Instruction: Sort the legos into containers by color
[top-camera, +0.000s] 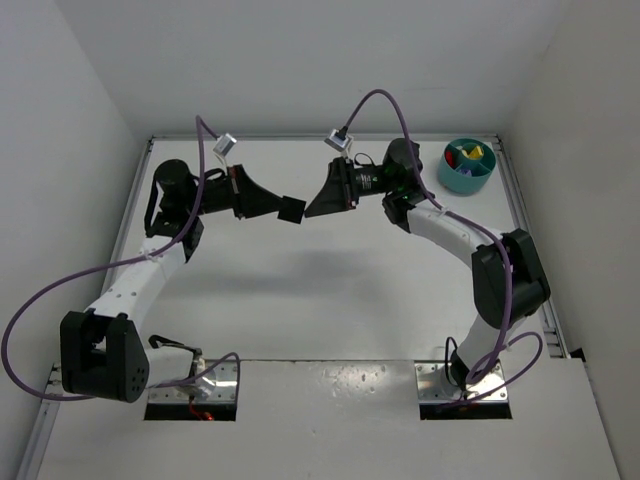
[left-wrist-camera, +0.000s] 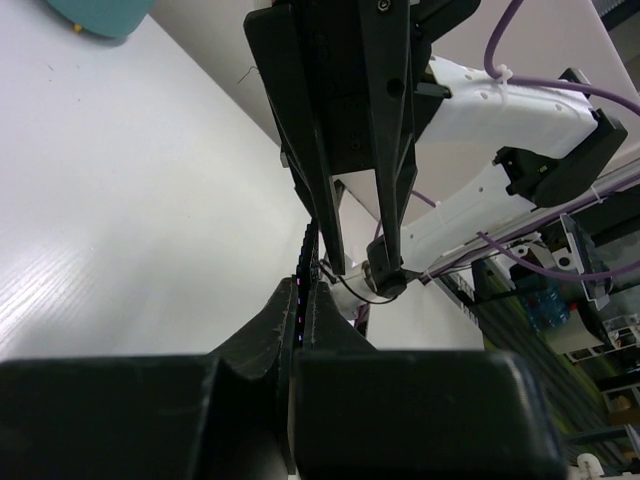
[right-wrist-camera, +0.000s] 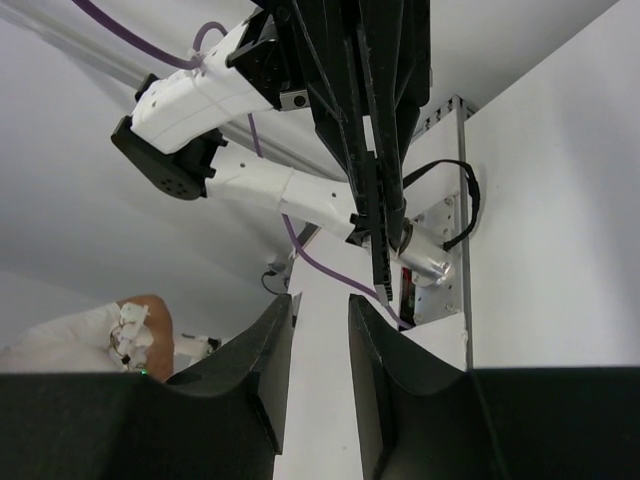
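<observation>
The teal dish stands at the table's far right corner with yellow bricks and a red brick in its compartments. Its edge shows at the top left of the left wrist view. Both arms are raised over the table's far middle, tips facing each other and almost touching. My left gripper is shut to a thin slit. Small purple glints show in the slit, and I cannot tell if a brick is there. My right gripper is open and empty. No loose bricks show on the table.
White walls close in the table on the left, back and right. A metal rail runs along the right edge. Purple cables loop above both wrists. The arm bases sit at the near edge.
</observation>
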